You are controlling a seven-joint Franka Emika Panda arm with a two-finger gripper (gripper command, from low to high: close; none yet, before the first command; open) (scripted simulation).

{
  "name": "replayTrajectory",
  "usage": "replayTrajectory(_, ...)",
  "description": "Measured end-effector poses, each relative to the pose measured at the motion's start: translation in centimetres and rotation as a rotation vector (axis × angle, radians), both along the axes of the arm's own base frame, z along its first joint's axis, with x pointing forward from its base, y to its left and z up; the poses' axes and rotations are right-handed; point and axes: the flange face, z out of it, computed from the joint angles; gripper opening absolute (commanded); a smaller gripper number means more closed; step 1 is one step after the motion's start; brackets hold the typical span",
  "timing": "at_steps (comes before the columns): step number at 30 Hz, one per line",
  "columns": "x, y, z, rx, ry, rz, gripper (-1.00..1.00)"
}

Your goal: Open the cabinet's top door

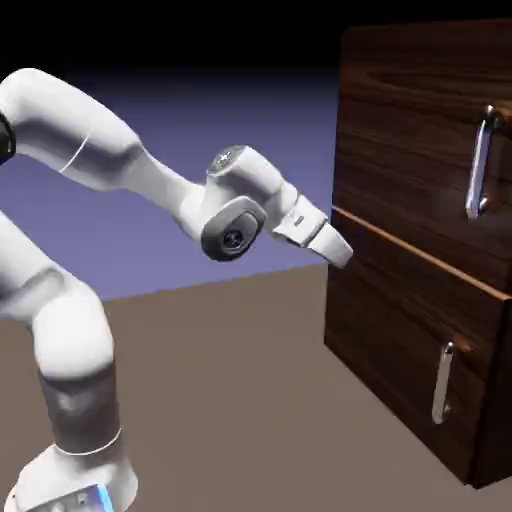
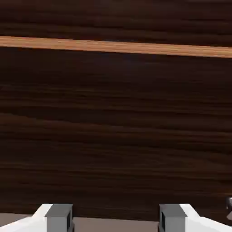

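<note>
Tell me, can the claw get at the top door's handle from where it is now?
Probably yes. The claw is open at the cabinet's left front edge, by the seam between panels. The top door's handle lies up and to the right, with nothing in between; the hand view shows mostly wood.

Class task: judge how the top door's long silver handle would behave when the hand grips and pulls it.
The handle looks like rigid metal, so it probably won't bend. Its smooth, shiny bar may be slippery. The top door is a large wooden panel, so it likely swings heavily rather than flicking open.
</note>
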Motion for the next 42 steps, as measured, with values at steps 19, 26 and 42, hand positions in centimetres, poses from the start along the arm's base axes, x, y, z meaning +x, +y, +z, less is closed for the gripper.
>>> replayTrajectory(19,4.4,-11.5,10.2,0.09,-0.512,-0.046,0.0)
replayTrajectory(26,4.7,-16.1,11.5,0.077,-0.651,-0.028,0.0)
replayTrajectory(42,8.6,-19.3,11.8,0.053,-0.735,0.008,0.0)
